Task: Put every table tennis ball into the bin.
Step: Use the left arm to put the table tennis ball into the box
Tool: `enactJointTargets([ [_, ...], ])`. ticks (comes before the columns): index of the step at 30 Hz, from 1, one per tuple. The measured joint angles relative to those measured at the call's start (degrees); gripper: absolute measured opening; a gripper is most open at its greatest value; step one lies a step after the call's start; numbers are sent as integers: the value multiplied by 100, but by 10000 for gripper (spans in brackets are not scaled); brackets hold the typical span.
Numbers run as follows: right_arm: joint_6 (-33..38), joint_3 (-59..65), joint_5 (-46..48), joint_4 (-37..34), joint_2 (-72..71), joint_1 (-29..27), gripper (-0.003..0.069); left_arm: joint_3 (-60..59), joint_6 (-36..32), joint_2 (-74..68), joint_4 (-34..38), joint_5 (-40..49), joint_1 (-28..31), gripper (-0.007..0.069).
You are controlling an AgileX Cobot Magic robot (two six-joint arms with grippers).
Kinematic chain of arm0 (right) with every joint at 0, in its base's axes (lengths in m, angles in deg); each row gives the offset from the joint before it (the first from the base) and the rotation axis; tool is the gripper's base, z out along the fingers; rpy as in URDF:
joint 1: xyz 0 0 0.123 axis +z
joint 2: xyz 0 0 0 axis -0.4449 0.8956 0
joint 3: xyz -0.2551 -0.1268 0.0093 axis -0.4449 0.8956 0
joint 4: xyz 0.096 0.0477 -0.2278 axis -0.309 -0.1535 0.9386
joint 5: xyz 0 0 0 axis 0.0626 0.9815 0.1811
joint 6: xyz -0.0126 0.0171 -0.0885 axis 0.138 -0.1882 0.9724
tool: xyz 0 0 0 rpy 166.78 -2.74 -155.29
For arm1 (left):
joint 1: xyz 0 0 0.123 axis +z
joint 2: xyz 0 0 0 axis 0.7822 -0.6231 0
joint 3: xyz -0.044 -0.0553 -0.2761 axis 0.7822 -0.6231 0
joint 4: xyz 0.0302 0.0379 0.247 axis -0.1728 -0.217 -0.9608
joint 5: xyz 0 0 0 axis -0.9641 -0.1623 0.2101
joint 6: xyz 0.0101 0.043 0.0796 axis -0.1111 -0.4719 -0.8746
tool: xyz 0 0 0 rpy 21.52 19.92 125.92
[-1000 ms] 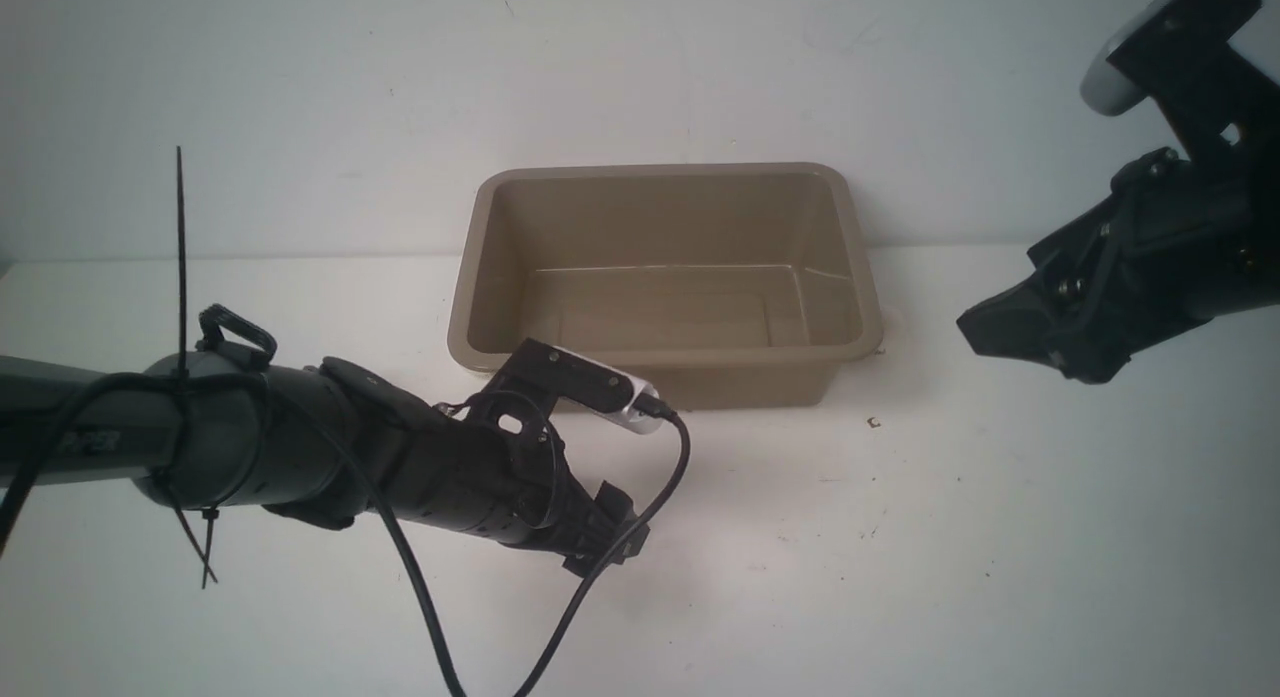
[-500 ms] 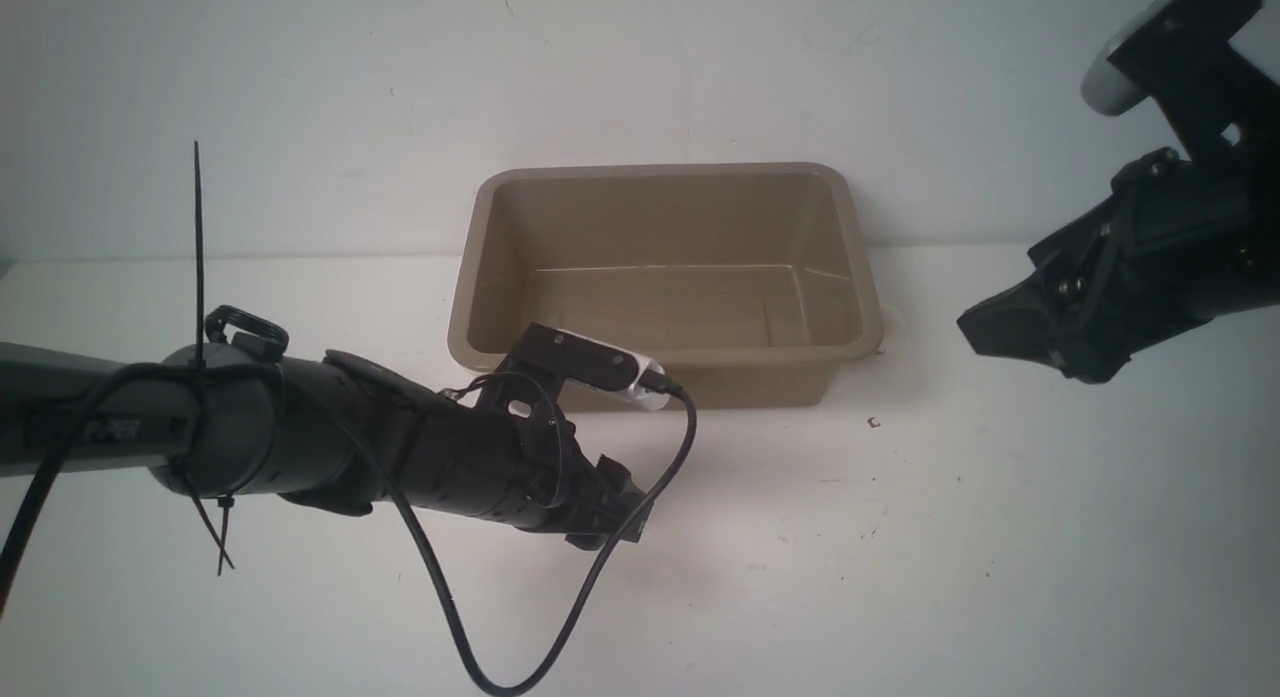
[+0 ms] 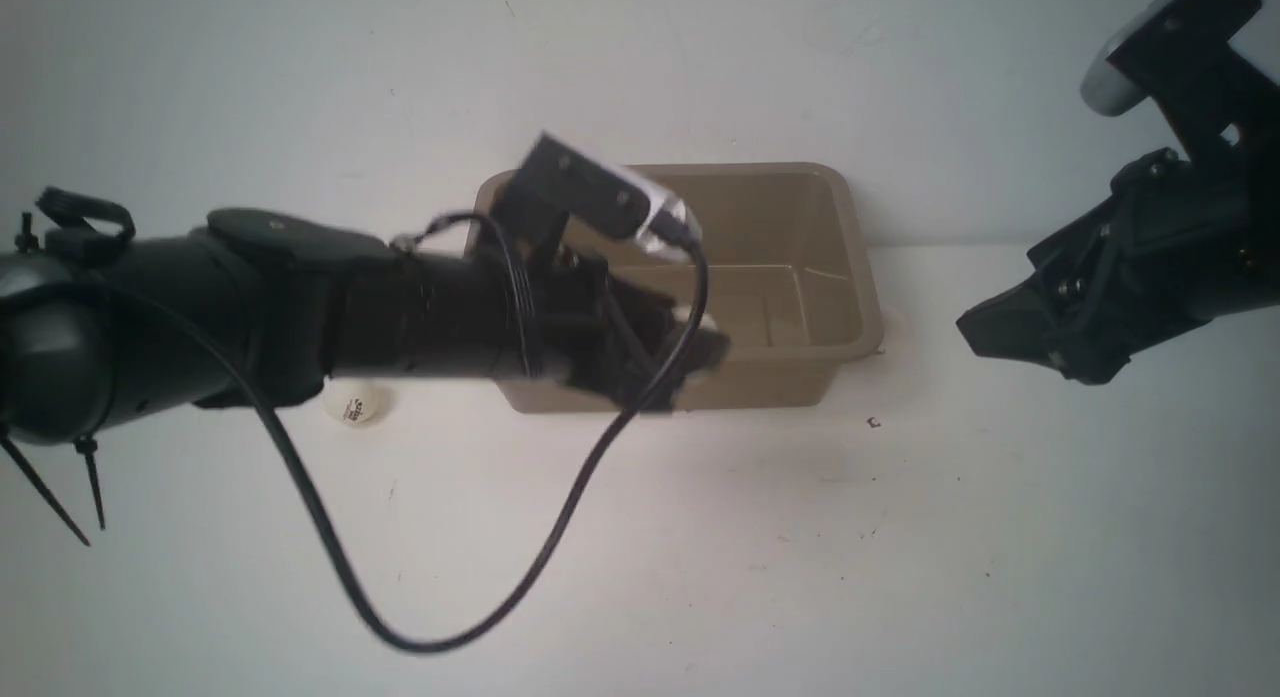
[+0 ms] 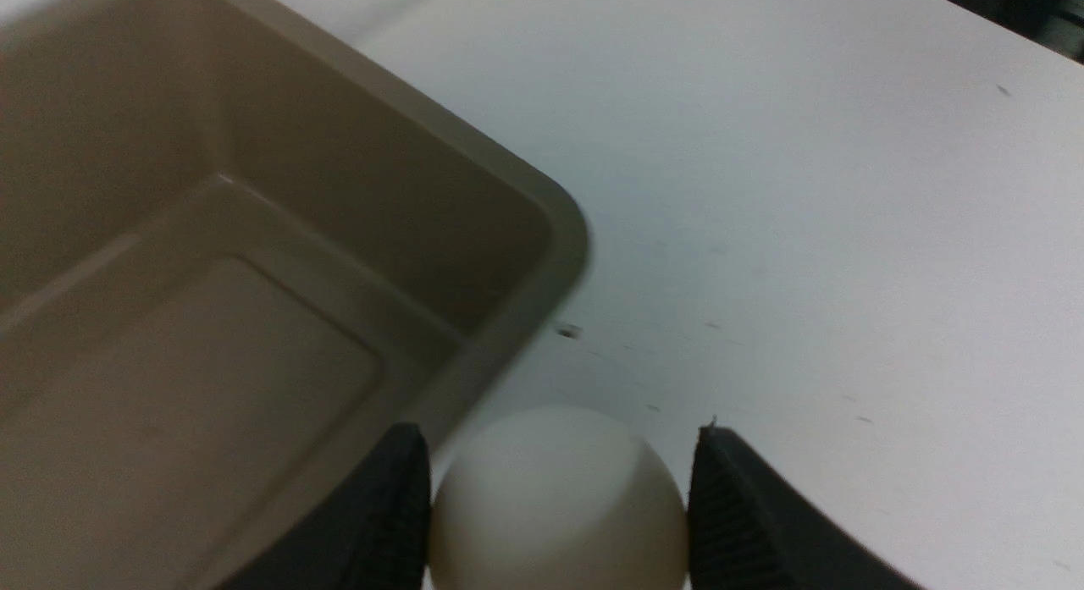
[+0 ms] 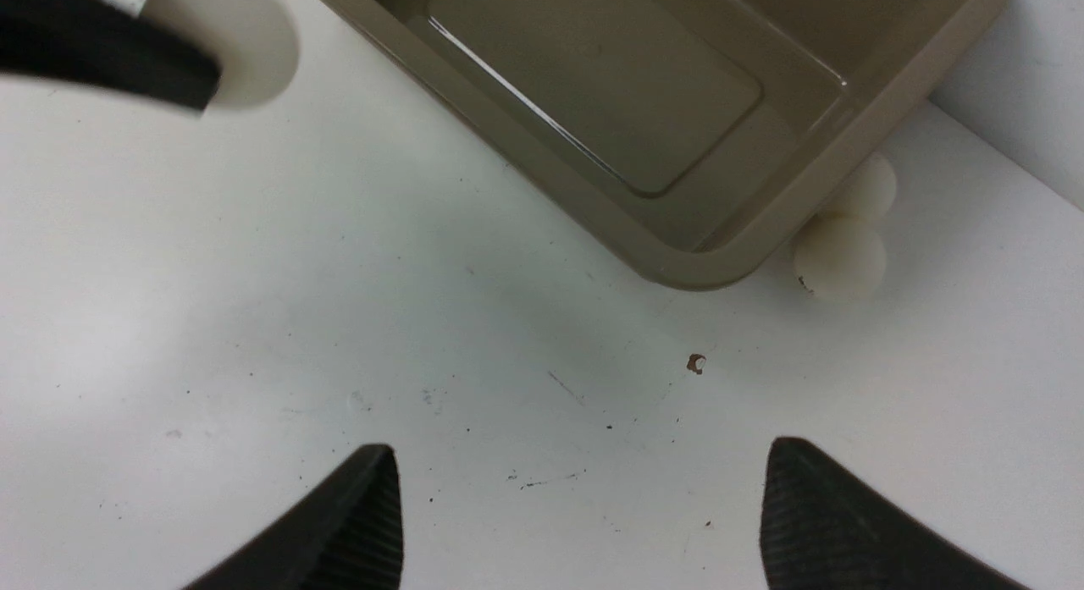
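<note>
**Tabletop stock: four balls, one bin**

1. Left jaws: closed on a table tennis ball (image 4: 555,497), one ridged pad against each side. You hold it well above the near rim of the bin (image 4: 542,209), around the middle of that side.
2. Right jaws: spread wide with nothing between them. They hang over the tabletop well to the right of the bin.
3. Surface: a white tabletop (image 3: 1000,557), scuffed and flecked. A small dark speck (image 3: 873,422) lies near the bin's near right corner. A plain pale wall (image 3: 300,77) stands behind.
4. Marked ball (image 3: 352,404): white with a dark print. It sits on the tabletop near the bin's near left corner, just below your left arm (image 3: 300,307) in the front view.
5. Paired balls (image 5: 840,256): two lie close together outside the bin's right end, the farther one partly tucked under the flared rim. You cannot tell whether they touch.
6. In the way: your left arm and its looping black cable (image 3: 560,537) cross the bin's left half in the front view.
7. Container: the bin is taupe with sloped walls and stands toward the back of the tabletop. Its floor is bare plastic wherever it shows.
</note>
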Motion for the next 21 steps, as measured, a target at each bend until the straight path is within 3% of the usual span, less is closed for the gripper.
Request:
enactJointTargets([
  [6,0,0,105,0,0,0,513,571,-1788,-472,592,-1318,12,346],
  [12,5,0,69,0,0,0,513,1202,-3295,-1338,1041,-1432,12,351],
  [15,5,0,25,0,0,0,513,1417,-3420,-1610,1081,-1543,12,388],
  [17,5,0,-38,0,0,0,513,1560,-3203,-1705,1107,-1820,12,440],
  [21,5,0,-95,0,0,0,513,1592,-2791,-1567,1135,-2285,12,458],
])
